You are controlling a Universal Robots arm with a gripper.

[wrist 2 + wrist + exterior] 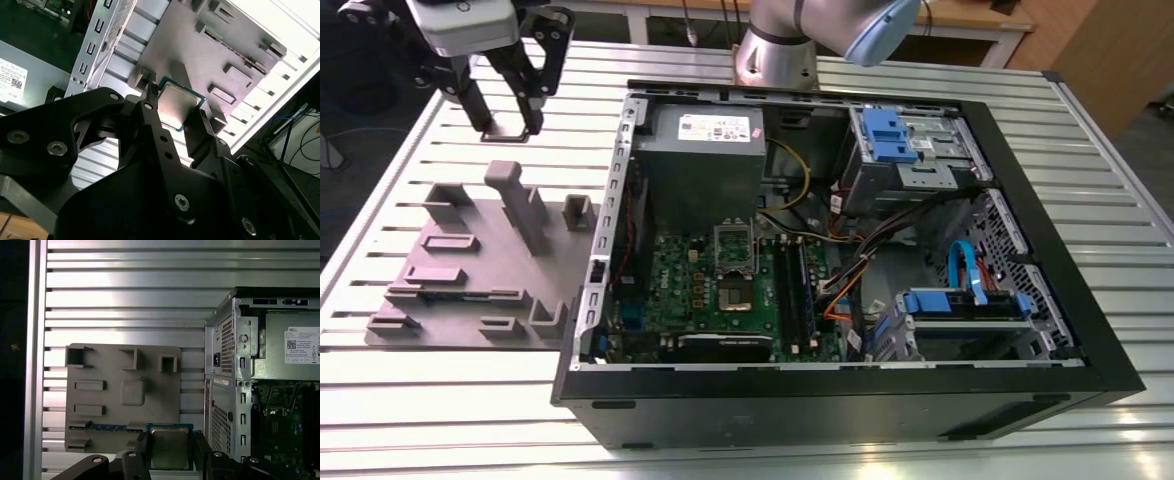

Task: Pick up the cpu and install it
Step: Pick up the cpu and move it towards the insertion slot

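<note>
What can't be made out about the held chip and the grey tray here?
- Underside of the small square silvery cpu: faces away in both wrist views.
- Its two gripped edges: covered by the fingers of the black gripper.
- Flat grey plastic tray: near edge hidden behind gripper and cpu in the first wrist view.

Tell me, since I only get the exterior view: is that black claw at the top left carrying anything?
Observer: Yes. In both wrist views the gripper is shut on the cpu, a small square chip.
Visitor: What does the chip look like?
Observer: In the second wrist view it has a silvery-grey metal top with a thin greenish rim, and it is pinched at two opposite edges.
Visitor: Is anything on that grey tray?
Observer: In the first wrist view the grey tray has a dark strip with blue patches lying along one slot.
</note>
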